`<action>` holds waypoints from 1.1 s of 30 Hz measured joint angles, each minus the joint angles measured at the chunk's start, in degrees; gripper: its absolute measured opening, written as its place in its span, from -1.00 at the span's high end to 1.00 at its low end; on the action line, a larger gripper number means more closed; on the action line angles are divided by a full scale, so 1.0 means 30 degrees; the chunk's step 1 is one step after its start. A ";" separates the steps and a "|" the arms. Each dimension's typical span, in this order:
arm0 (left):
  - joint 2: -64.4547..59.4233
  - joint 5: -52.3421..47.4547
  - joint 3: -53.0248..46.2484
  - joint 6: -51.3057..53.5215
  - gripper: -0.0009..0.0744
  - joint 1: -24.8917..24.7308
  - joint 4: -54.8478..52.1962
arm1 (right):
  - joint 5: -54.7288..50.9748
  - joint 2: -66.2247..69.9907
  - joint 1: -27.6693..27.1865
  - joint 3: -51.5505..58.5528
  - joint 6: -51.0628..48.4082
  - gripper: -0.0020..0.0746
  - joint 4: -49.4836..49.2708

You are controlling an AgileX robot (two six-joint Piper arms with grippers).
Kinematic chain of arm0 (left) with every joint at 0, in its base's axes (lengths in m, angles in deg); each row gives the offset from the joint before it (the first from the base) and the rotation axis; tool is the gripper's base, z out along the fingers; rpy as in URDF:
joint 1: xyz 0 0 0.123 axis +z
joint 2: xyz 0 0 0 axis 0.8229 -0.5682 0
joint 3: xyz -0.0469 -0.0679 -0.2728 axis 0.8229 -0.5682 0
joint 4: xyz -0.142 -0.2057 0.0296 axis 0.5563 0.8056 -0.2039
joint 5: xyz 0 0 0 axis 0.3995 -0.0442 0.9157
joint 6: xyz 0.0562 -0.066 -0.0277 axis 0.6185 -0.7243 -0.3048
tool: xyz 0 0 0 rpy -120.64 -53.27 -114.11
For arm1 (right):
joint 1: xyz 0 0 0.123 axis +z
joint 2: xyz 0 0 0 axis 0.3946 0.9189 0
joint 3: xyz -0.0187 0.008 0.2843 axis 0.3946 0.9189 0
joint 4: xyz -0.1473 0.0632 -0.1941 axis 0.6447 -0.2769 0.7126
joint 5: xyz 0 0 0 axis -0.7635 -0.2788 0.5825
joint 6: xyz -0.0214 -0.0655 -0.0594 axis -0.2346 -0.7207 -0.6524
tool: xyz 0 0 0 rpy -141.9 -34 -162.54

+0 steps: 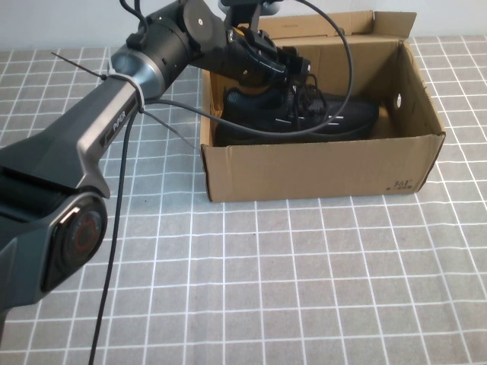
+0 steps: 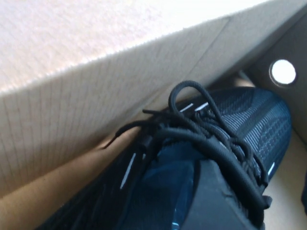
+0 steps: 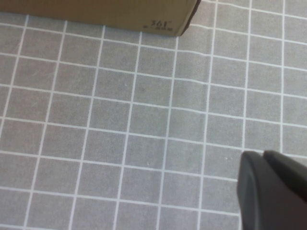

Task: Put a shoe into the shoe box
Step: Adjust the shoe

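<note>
The left gripper [image 1: 293, 67] reaches down into the shoe box [image 1: 319, 171] from its left end, its jaws partly closed on the shoe [image 1: 304, 118] around the laced collar; in the left wrist view a dark finger [image 2: 216, 201] lies against the shoe's upper just under the laces [image 2: 211, 132]. The shoe lies on its sole inside the box, lengthwise, heel toward the box's left end and toe toward its right end, where a small round hole [image 1: 399, 99] pierces the side wall. The left wrist view shows the shoe's side close along the box's long inner wall, a lace loop standing up against the cardboard. The box stands open, its flap lid [image 1: 335, 24] raised at the far side, small dark print [image 1: 401, 185] on the near wall by the right corner. A black cable [image 1: 228, 122] from the left arm [image 1: 114, 129] loops over the box's left end and across the shoe. The box sits on a grey checked table cover [image 1: 304, 289]. The right gripper [image 3: 271, 191] hangs above that cover, well apart from the box's near right corner, its fingers closed and holding nothing.
</note>
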 joint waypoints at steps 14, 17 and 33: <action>0.0000 0.0164 0.0000 0.0000 0.05 0.0000 0.0000 | 0.0000 0.0000 0.0000 0.0032 -0.0039 0.99 0.0000; -0.0032 0.0164 0.0000 0.0000 0.05 0.0000 0.0156 | 0.0000 0.0000 0.0000 0.0032 -0.0039 0.99 0.0000; -0.0705 0.0630 0.0000 0.0000 0.07 0.0000 0.0306 | 0.0000 0.0000 0.0000 0.0032 -0.0064 0.99 0.0000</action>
